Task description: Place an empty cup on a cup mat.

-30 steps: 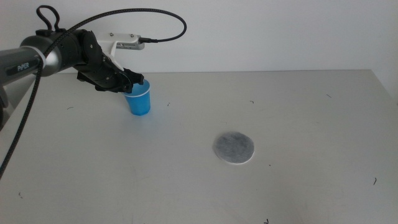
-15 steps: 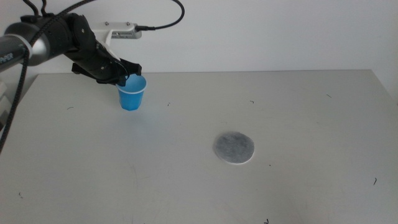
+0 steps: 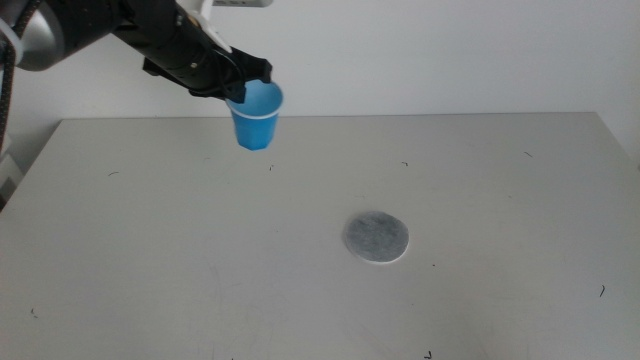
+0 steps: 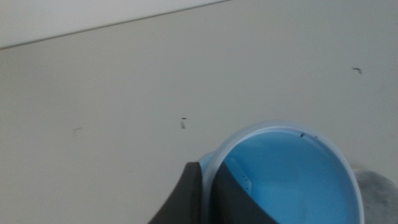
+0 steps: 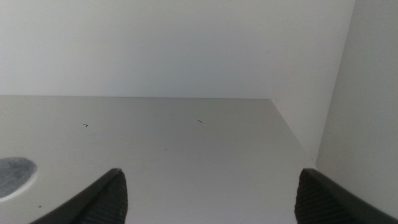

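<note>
My left gripper (image 3: 240, 88) is shut on the rim of the blue cup (image 3: 255, 115) and holds it in the air above the far left part of the table, tilted a little. In the left wrist view the cup (image 4: 292, 174) shows its empty blue inside, with one jaw inside the rim and one outside. The grey cup mat (image 3: 376, 238) lies flat near the table's middle, well to the right of and nearer than the cup. Its edge shows in the left wrist view (image 4: 376, 186) and the right wrist view (image 5: 13, 175). My right gripper (image 5: 208, 193) is open, off the middle view.
The grey table (image 3: 480, 180) carries only small dark specks. A white wall stands behind its far edge and at its right side.
My left gripper has lifted the cup off the table and carried it up and to the right. The cup mat has not moved.
</note>
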Controlling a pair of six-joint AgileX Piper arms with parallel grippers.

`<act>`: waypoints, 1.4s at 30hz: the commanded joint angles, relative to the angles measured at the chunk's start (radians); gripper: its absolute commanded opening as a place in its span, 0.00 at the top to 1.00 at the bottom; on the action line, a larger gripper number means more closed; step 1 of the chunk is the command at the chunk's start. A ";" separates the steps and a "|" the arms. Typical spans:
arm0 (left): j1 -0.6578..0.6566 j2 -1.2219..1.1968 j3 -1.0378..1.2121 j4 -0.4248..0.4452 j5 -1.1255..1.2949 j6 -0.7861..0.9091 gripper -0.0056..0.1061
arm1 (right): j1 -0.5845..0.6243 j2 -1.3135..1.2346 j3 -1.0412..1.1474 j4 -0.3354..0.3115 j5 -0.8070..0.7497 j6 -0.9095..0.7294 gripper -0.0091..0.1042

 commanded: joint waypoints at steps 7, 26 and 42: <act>-0.193 -0.045 -0.031 -0.013 -0.069 -0.050 0.95 | 0.002 -0.019 -0.012 -0.009 -0.078 -0.008 0.09; -0.351 0.124 -0.029 -0.026 -0.160 -0.080 0.95 | 0.002 -0.019 -0.012 -0.009 -0.078 -0.008 0.09; -0.351 0.203 -0.029 -0.066 -0.146 -0.074 0.83 | 0.002 -0.019 -0.012 -0.009 -0.078 -0.008 0.09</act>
